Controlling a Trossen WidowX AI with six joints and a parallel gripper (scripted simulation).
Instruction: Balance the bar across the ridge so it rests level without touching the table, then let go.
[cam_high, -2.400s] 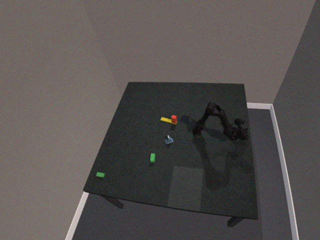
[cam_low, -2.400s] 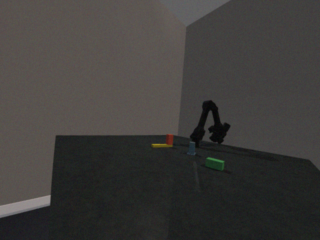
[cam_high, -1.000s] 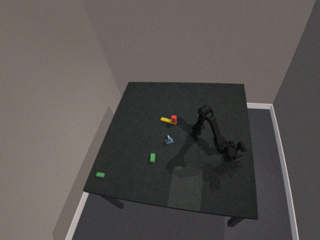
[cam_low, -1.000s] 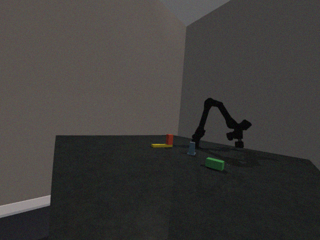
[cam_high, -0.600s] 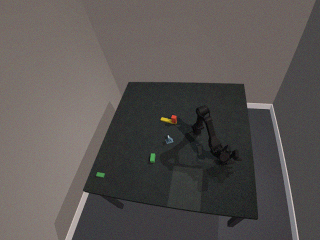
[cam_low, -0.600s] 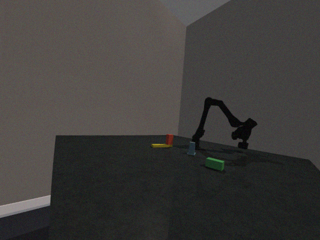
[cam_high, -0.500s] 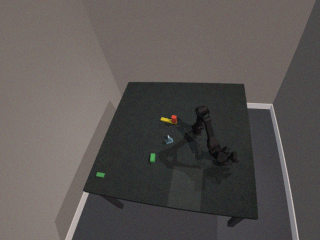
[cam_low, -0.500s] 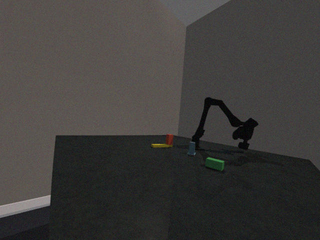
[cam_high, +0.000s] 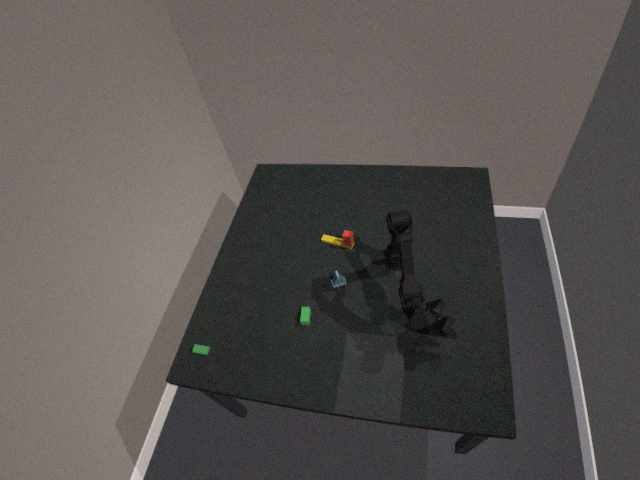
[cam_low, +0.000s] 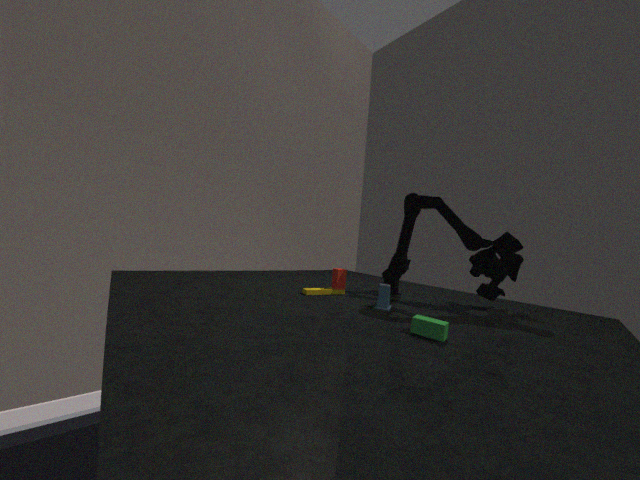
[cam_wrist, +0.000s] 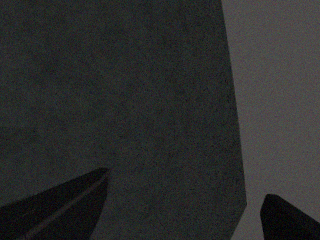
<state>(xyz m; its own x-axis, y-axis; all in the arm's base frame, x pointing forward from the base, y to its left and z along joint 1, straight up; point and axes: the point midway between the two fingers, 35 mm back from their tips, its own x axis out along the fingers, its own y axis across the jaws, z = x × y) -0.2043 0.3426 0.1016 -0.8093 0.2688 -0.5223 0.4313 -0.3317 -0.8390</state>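
Note:
The yellow bar (cam_high: 329, 239) (cam_low: 315, 291) lies flat on the table, with a red block (cam_high: 347, 238) (cam_low: 339, 279) standing on its right end. The small blue-grey ridge (cam_high: 338, 281) (cam_low: 383, 297) stands on the table apart from the bar, nearer the front in the top view, with nothing across its top. My gripper (cam_high: 445, 314) (cam_wrist: 187, 191) is open and empty. It is raised above the right side of the table, well away from bar and ridge. The wrist view shows neither of them, only tabletop and its edge between and beyond the fingers.
A green block (cam_high: 305, 315) (cam_low: 430, 328) lies in front of the ridge. Another green block (cam_high: 201, 349) lies near the table's front left corner in the top view. A paler rectangle (cam_high: 369, 379) shows at the front edge. The arm stands right of the ridge.

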